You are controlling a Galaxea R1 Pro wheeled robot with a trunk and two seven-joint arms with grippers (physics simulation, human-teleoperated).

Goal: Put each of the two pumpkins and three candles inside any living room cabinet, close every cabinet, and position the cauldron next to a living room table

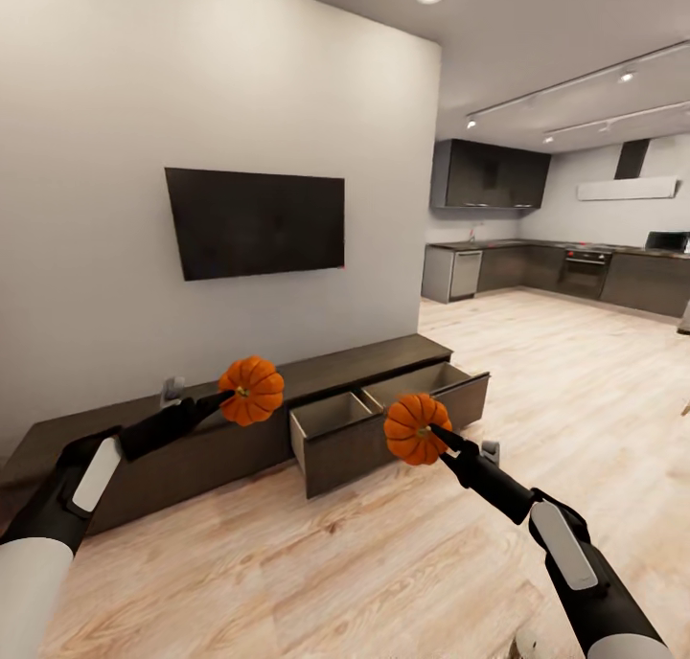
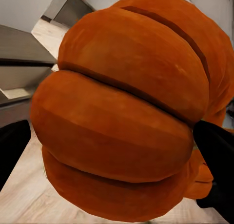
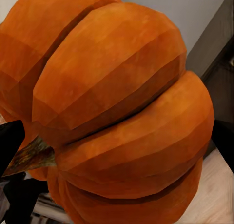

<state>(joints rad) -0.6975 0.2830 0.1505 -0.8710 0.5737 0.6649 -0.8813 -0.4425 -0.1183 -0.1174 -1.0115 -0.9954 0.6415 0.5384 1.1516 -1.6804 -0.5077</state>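
Note:
I hold one ribbed orange pumpkin in each hand. My left gripper (image 1: 230,397) is shut on a pumpkin (image 1: 252,390) held in the air above the cabinet top, left of the open drawers; up close that pumpkin (image 2: 122,112) sits between my black fingers (image 2: 217,151). My right gripper (image 1: 433,434) is shut on the other pumpkin (image 1: 416,429), held in front of the open drawers; the right wrist view shows its ribs (image 3: 117,112) and brownish stem. The long dark-brown cabinet (image 1: 144,420) stands along the white wall with two drawers (image 1: 335,420) pulled out, their insides bare. The cauldron is out of view.
A black TV (image 1: 257,220) hangs on the wall above the cabinet. Light wood floor (image 1: 364,563) spreads in front of me. A grey kitchen with counters and an oven (image 1: 585,271) lies at the far right. A small grey part of my left wrist shows in front of the cabinet top.

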